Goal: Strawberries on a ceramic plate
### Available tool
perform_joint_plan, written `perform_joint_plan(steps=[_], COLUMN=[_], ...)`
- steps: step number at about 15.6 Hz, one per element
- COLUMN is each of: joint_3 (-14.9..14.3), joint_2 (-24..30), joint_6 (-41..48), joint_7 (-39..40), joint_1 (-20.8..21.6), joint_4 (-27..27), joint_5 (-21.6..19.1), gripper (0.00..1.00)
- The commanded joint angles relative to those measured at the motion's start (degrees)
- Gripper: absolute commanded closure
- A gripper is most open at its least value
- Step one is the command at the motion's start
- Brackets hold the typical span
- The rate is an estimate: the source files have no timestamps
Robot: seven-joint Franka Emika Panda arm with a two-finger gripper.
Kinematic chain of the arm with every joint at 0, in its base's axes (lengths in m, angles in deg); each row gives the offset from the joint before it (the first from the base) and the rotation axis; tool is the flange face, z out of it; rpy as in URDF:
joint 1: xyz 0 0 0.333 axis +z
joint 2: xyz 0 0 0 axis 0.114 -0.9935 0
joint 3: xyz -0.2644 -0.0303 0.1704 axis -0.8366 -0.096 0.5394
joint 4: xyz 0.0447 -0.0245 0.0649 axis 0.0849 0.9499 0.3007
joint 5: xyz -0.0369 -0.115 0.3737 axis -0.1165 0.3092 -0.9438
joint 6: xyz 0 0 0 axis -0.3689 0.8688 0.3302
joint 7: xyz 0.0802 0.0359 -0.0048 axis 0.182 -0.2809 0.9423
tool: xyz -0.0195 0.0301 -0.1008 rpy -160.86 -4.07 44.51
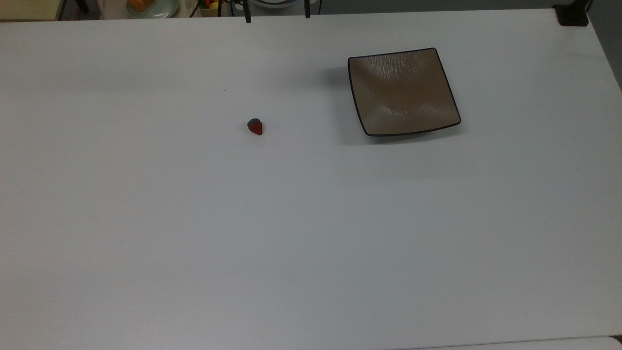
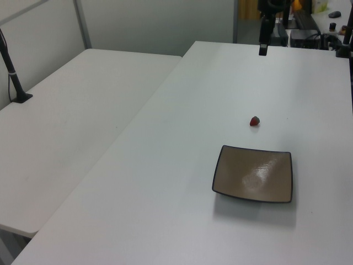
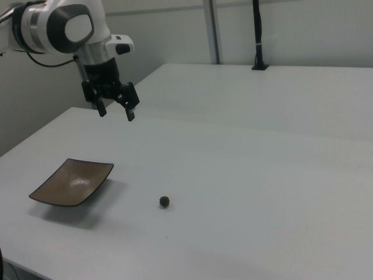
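Lying alone on the white table point(image 1: 194, 233), the strawberry point(image 1: 254, 126) is seen well apart from the ceramic plate point(image 1: 402, 91), which sits nearer the table's far edge in the top view and towards the top view's right. Nothing rests on the plate. The pincer point(image 3: 115, 108) is held high above the table near one edge, its fingers point(image 3: 130, 109) spread apart and nothing gripped between them.

The step in hand is judged to be the approach to the fruit. It would be done well if the pincer were brought directly over the strawberry, lowered with the fingers kept wide, and closed gently across the red body, not the leafy cap, since so small and rounded a thing could easily be nudged away or rolled.

No brand, label or writing can be read anywhere.
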Motion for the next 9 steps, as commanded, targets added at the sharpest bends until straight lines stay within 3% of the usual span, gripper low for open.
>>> perform_joint_plan(steps=[1,9], joint_3=[0.09,0.09], joint_2=[0.01,-0.07], joint_6=[-0.55,-0.9], joint_7=[-0.84,-0.85], joint_1=[-0.41,-0.33], joint_4=[-0.11,-0.02], joint_5=[-1.07,-1.07], gripper=[0.0,0.0])
